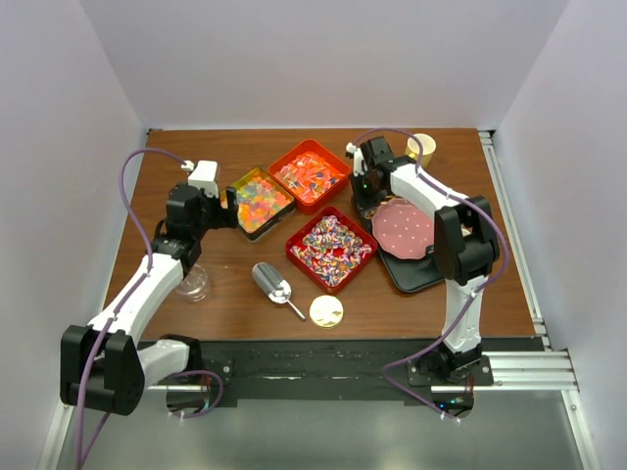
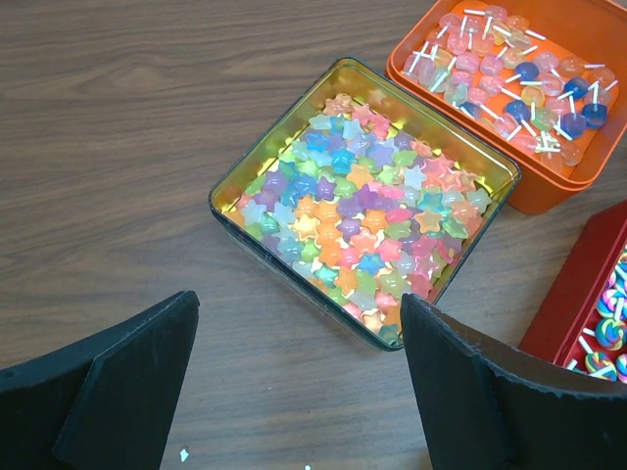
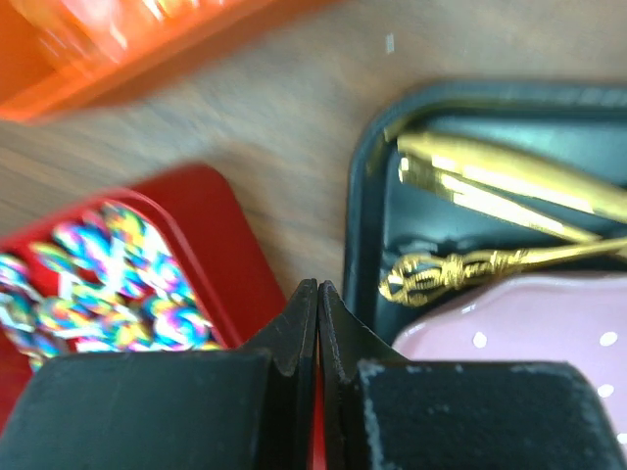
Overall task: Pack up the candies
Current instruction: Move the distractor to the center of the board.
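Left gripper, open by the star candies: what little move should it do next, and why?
Probably lower toward the star candies and close on some. The left gripper hangs open and empty beside their gold tin, so nothing is picked up yet.

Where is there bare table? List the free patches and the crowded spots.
Free: the table at its far-left corner, behind the gold tin; the near strip between gold lid and black tray; the gap between glass jar and scoop. Crowded: the middle, where gold tin, orange box and red box sit close.
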